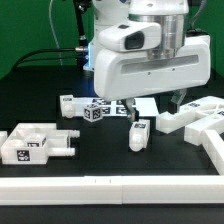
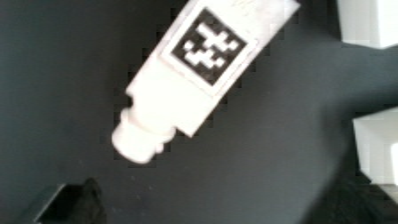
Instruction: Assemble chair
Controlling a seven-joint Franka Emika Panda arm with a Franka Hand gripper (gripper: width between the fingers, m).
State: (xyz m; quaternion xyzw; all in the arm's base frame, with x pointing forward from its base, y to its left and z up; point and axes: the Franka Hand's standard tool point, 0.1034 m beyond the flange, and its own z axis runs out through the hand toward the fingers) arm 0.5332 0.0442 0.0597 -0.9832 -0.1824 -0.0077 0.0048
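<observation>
Wrist view: chair leg point(image 2: 199, 70) lies slanted beneath gripper point(image 2: 222, 205), jaws spread, nothing held. Exterior view: it sits mid-table, right of blocky part point(image 1: 35, 143). I'd turn wrist to match slant, then descend centred.

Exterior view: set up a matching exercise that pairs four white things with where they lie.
Things:
1. tagged block
2. small peg
3. pile of bars
4. border rail

Places:
A. along the picture's bottom edge
B. the exterior view's right
C. the exterior view's left
D. centre of the view

Pairs: 1-C, 2-D, 3-B, 4-A
</observation>
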